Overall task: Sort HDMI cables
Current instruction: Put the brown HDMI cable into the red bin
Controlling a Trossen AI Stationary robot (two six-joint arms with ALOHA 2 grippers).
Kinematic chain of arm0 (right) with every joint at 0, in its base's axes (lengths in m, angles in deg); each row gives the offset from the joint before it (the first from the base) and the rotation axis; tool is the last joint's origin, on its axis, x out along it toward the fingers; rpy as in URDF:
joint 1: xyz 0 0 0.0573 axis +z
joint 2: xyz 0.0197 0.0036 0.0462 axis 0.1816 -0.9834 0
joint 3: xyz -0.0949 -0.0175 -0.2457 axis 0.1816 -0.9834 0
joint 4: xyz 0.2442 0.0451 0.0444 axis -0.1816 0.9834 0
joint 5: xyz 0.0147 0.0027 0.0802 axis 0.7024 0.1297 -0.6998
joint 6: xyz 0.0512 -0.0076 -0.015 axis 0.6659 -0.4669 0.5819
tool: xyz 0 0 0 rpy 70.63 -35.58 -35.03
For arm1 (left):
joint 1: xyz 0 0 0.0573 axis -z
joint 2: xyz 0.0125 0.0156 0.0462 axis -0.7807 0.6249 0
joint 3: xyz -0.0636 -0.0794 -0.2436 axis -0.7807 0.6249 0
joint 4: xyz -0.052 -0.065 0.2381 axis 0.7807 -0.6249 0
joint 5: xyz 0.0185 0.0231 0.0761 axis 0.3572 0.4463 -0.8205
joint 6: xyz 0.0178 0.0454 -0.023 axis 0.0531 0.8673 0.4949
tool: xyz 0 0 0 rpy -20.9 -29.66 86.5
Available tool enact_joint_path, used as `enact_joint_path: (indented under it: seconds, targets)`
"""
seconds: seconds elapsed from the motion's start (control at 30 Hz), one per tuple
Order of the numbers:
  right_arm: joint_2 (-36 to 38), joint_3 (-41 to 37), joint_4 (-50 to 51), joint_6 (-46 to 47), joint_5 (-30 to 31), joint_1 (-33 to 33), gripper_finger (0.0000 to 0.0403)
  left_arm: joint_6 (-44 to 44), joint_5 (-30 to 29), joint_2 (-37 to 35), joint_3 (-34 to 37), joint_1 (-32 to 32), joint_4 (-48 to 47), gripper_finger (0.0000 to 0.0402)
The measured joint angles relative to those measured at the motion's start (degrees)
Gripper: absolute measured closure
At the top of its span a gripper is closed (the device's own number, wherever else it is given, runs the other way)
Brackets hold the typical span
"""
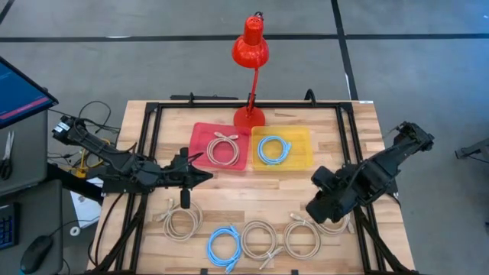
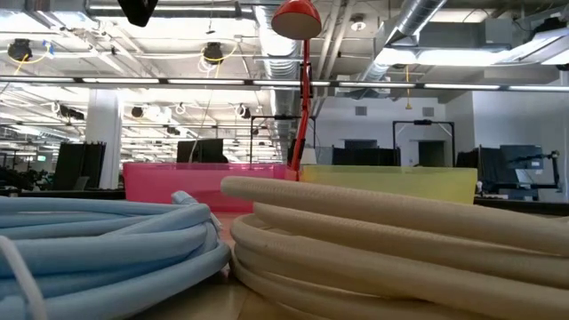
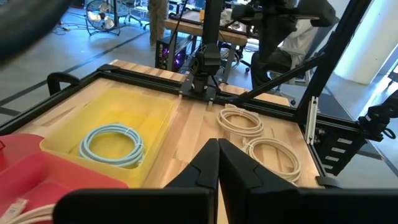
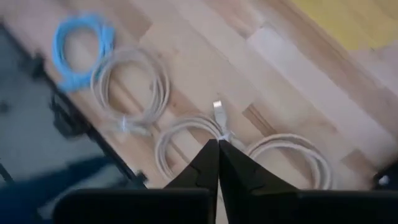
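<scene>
Five coils lie near the table's near edge: beige [image 1: 182,221], light blue [image 1: 224,246], beige [image 1: 258,238], beige [image 1: 303,238], and a beige one [image 1: 334,224] partly under my right arm. A sixth, beige coil [image 1: 224,147] lies in the pink bin [image 1: 200,136]. A blue coil [image 1: 273,149] lies in the yellow bin [image 1: 302,137]. My left gripper [image 1: 205,176] hovers shut left of centre, pointing right. My right gripper [image 1: 315,208] is shut above the two rightmost beige coils [image 4: 186,146] [image 4: 292,158]. The low view shows a blue coil [image 2: 98,249] and a beige coil [image 2: 400,258] close up.
A red desk lamp [image 1: 250,46] stands by its base [image 1: 248,116] at the far edge, just behind the bins. A black frame [image 1: 145,153] runs along the table's sides. Bare wood [image 1: 260,191] lies between the bins and the row of coils.
</scene>
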Motion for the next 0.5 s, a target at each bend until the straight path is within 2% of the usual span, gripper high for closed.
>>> enact_joint_path:
  seconds: [0.13,0.27,0.5]
  targets:
    - [0.0,-0.4,2.2,11.9,-1.1,-0.9,0.038,0.0,0.0,0.0,0.0,0.0,0.0,0.0396]
    - [0.0,-3.6,2.4,15.7,-2.4,-1.0,0.0344,0.0,0.0,0.0,0.0,0.0,0.0,0.0396]
    - [0.0,-12.4,0.2,20.8,-8.7,-1.0,0.0267,0.0,0.0,0.0,0.0,0.0,-0.1,0.0395]
